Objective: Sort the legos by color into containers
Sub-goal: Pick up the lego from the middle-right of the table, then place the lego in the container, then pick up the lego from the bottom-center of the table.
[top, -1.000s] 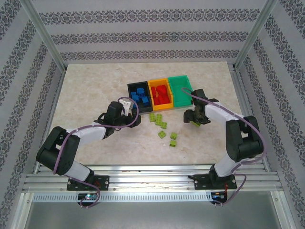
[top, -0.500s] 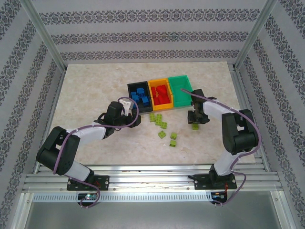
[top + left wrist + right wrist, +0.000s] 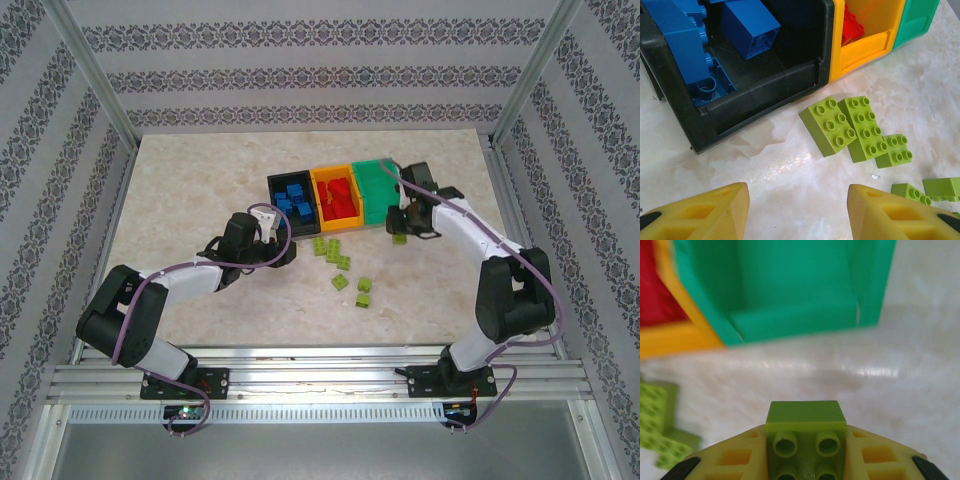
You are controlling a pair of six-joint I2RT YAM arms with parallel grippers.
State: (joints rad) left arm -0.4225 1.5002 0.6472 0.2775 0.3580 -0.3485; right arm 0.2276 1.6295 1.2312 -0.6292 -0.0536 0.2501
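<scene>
Three bins on the worktop, six loose green bricks nearer. Right pincer clamps a seventh brick; left pincer gapes, empty.

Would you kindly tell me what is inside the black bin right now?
The black bin holds blue bricks, several piled loosely; no other colour shows. Anything lying under the pile cannot be seen.

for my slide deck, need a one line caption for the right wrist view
Right pincer shut on a lime green lego, in front of the green bin.
</scene>
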